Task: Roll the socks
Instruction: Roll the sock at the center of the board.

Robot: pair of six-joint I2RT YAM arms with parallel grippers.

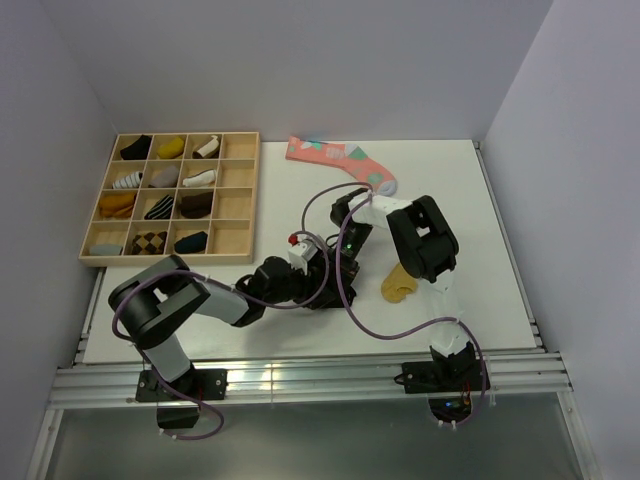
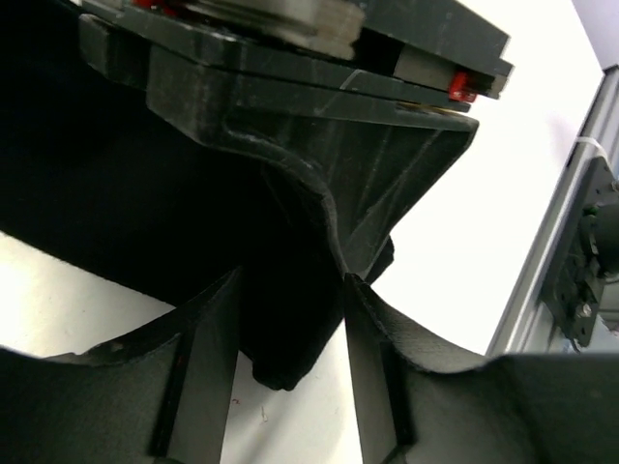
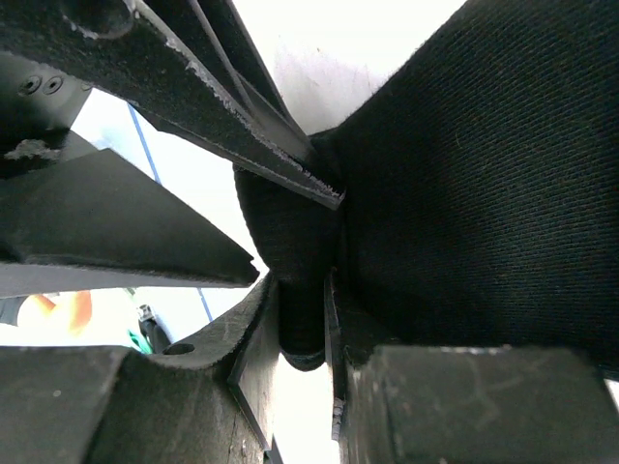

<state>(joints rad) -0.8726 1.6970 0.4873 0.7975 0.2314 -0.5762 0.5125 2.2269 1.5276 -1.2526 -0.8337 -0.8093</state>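
Observation:
The black sock (image 2: 280, 338) is bunched between both grippers at the table's middle, and the arms mostly hide it in the top view. My left gripper (image 1: 316, 272) reaches in from the left, and its fingers (image 2: 198, 377) close on a thick fold of the sock. My right gripper (image 1: 345, 240) comes down from the far side. In the right wrist view its jaws stand narrow, pinching a fold of the black sock (image 3: 305, 319). The cuff stripes are hidden. The mustard-tan sock (image 1: 398, 283) lies loose on the table, just right of the grippers.
A long pink sock (image 1: 340, 160) with teal patches lies at the back of the table. A wooden compartment tray (image 1: 250, 200) with several rolled socks stands at the back left. The metal rail (image 1: 300, 380) runs along the near edge.

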